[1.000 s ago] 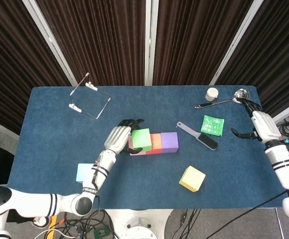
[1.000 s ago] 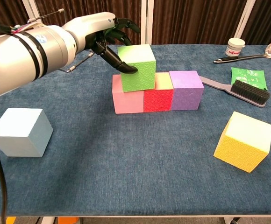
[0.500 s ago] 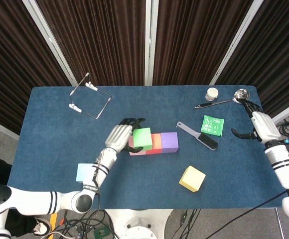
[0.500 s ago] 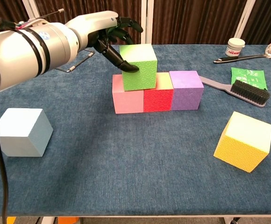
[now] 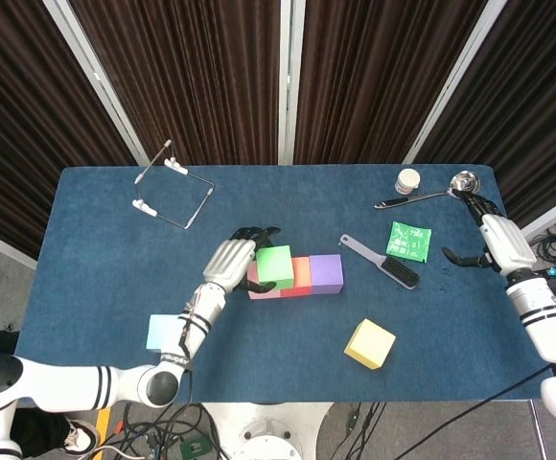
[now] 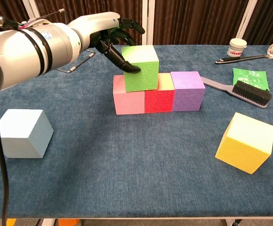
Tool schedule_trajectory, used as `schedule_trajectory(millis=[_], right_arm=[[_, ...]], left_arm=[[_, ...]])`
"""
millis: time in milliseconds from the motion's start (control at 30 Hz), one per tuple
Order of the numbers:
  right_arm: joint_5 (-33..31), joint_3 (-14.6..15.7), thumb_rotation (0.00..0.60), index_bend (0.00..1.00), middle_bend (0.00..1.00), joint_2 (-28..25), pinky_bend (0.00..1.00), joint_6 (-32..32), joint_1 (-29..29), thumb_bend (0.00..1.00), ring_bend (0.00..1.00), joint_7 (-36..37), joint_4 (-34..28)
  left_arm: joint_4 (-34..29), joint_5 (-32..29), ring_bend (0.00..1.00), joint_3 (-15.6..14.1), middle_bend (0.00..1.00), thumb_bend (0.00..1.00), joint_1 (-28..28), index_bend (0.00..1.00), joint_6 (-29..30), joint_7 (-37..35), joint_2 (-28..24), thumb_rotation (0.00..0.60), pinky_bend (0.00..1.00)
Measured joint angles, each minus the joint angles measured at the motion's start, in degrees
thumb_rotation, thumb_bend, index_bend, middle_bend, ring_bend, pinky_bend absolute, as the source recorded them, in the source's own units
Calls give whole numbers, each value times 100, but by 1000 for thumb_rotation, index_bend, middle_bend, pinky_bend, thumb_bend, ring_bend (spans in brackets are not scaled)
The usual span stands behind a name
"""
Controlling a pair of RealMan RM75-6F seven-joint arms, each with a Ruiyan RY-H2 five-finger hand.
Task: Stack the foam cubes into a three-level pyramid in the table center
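A pink cube (image 6: 128, 100), a red cube (image 6: 159, 99) and a purple cube (image 6: 188, 91) stand in a row at the table's middle. On top, over the pink and red ones, sits a green cube (image 6: 140, 67) (image 5: 275, 265). My left hand (image 6: 109, 35) (image 5: 233, 257) grips the green cube from its front and back. A light blue cube (image 6: 20, 133) (image 5: 162, 332) lies at the front left and a yellow cube (image 6: 245, 142) (image 5: 370, 343) at the front right. My right hand (image 5: 490, 238) hovers at the right table edge with its fingers apart, holding nothing.
A brush (image 5: 382, 261) and a green packet (image 5: 409, 240) lie right of the row. A spoon (image 5: 427, 195) and a small white jar (image 5: 408, 180) are at the back right. A wire frame (image 5: 173, 190) lies at the back left.
The left hand has nudged the green cube slightly right along the top of the row. The right hand has barely moved.
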State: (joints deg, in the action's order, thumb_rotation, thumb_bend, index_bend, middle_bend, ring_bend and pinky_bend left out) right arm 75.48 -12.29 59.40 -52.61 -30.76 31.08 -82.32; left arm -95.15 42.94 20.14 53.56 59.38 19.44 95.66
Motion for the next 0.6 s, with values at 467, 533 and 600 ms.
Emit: schedule_trajectory(millis=[467,533,600], right_arm=[[9,13,600,0,59,8,0,31,-7,193,0,37,36],[17,15,600,0,59,4,0,23,-3,193,0,46,34],[26,17,600,0,59,1,0,17,1,193,0,51,32]], left_arm=[[72,27,96,-13,396,234,2,137,-45,-152,16,600,99],[70,32,96,-39,374,234,3,136,-70,-157,12,600,99],[64,9,96,-62,351,232,5,135,-98,-158,6,600,98]])
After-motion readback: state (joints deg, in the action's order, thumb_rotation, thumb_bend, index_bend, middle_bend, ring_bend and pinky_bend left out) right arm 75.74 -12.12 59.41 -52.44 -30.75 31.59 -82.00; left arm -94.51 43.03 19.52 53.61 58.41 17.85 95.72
